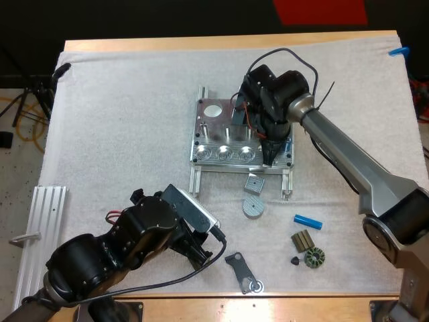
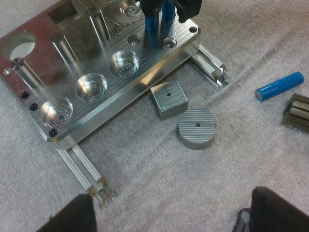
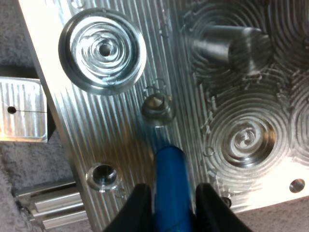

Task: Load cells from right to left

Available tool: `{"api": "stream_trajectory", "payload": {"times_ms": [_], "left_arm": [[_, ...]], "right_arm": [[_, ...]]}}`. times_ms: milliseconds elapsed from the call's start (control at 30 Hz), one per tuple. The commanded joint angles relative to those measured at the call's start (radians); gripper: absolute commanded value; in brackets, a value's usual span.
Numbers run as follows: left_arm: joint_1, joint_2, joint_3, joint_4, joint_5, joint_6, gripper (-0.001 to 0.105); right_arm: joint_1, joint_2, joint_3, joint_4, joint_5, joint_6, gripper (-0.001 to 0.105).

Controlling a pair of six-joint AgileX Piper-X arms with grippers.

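clamping blue cell (image 3: 170, 169) in right gripper (image 3: 171, 205) over fixture (image 1: 208, 131) beside a small hole (image 3: 157, 107); best kept upright, centred, eased down slowly. holding left gripper (image 2: 176, 215) wide, empty.

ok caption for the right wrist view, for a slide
Right gripper holding a blue cylinder just above the metal fixture
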Motion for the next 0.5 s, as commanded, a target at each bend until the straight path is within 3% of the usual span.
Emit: {"api": "stream_trajectory", "payload": {"times_ms": [0, 467], "left_arm": [[-0.002, -0.006, -0.006, 0.003, -0.026, -0.002, 0.065], [-0.002, -0.006, -0.006, 0.003, -0.026, 0.001, 0.065]], "right_arm": [[-0.002, -0.003, -0.01, 0.023, -0.015, -0.012, 0.011], [-0.002, 0.015, -0.008, -0.011, -0.005, -0.012, 0.011]]}}
